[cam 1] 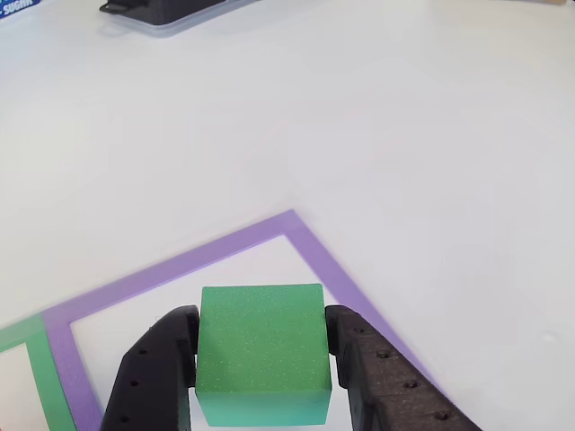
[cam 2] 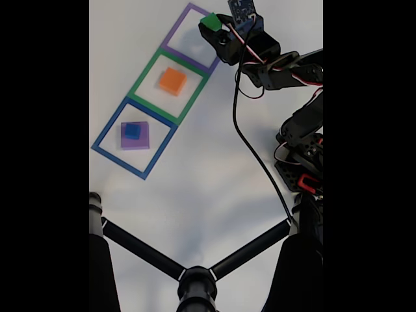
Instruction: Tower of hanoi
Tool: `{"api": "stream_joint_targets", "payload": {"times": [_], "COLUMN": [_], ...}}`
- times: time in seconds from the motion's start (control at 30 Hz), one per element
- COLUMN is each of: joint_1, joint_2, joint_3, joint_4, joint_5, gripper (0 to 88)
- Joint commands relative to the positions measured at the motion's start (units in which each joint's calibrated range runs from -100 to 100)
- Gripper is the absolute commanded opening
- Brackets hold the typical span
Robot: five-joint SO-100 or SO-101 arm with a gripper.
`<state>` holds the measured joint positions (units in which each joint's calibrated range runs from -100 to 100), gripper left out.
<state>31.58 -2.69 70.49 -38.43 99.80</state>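
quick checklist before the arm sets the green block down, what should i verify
1. Grip: the gripper has a finger on each side of the green block: ok.
2. Block level between the fingers: ok.
3. Position: over the purple tape square: ok.
4. Purple square free of other blocks: ok.
5. Other blocks apart: orange block in the green tape square, blue block on the purple block: ok.
6. Height above the table: cannot tell.

A white table (cam 1: 377, 117) carries a dark tray (cam 1: 166, 11) at its far edge.
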Motion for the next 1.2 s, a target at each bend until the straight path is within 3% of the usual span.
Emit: {"api": "stream_joint_targets", "payload": {"times": [0.0,0.17,0.57,0.77,1.03,1.17], "joint_1": [-2.27,-3.87,-4.10,-3.18,-3.41,-3.56], "joint_2": [6.85,13.18,24.48,25.84,24.56,17.51], "joint_3": [-1.75,-3.12,-11.75,-11.20,-11.11,-8.93], "joint_4": [-10.10,-16.49,-16.57,-17.14,-17.30,-12.36], "joint_5": [0.20,0.20,0.20,0.20,0.20,0.20], "gripper": [4.7,4.9,5.6,21.6,26.8,27.4]}}
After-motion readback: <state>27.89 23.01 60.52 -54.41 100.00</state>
